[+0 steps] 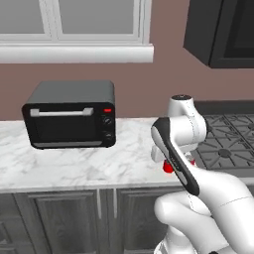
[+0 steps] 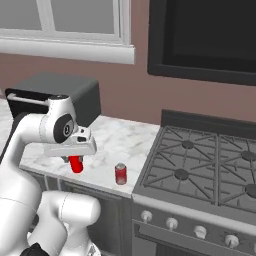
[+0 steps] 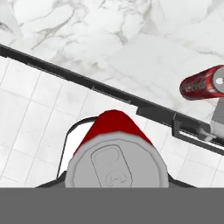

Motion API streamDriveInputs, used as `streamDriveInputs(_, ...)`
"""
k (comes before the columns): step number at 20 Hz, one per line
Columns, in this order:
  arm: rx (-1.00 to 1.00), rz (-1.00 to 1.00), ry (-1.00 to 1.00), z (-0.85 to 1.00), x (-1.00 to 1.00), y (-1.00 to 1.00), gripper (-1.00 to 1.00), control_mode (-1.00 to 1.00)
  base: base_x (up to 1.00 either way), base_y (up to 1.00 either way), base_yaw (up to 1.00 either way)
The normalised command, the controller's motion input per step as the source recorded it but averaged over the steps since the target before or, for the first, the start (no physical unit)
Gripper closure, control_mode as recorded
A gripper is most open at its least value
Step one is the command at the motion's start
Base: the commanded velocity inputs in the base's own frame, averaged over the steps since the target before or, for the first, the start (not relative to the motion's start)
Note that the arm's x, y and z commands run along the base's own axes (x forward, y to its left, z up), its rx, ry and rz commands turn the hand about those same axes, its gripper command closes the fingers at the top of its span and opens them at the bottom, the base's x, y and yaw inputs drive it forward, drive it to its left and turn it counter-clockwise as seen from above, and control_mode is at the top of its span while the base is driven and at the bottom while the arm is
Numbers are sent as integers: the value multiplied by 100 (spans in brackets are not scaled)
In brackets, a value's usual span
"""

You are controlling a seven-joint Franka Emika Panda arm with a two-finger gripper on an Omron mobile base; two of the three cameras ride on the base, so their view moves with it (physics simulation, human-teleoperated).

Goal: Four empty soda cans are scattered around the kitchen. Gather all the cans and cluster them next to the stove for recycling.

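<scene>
The gripper [image 2: 75, 159] is closed on a bright red soda can [image 2: 76, 164], which hangs upright beneath the hand just above the front edge of the marble counter [image 2: 117, 137]. In the hand view its silver top [image 3: 116, 166] with the pull tab sits right below the camera, so the jaws grip it across the upper wall. A second, darker patterned can [image 2: 120, 173] stands on the counter near the front edge, close beside the stove [image 2: 200, 170].

An empty can of this kind should be very light and thin-walled — easy to dent if squeezed hard, and smooth enough to slip. A hold across the round body near the stiffer top rim looks soundest, which is about where it is held now.

The fingertips themselves are covered by the can in the hand view and too small to make out from the base. In the left base view the arm hides only part of the held can — its red lower part shows beside the black toaster oven [image 1: 72, 115] counter.
</scene>
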Motion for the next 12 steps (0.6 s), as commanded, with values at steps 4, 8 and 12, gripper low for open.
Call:
streamDriveInputs(4, 0, 0, 0, 0, 0, 0, 100, 100, 31, 0, -23)
streamDriveInputs(8, 0, 0, 0, 0, 0, 0, 100, 100, 30, 0, -24)
streamDriveInputs(12, 0, 0, 0, 0, 0, 0, 100, 100, 29, 1, -22)
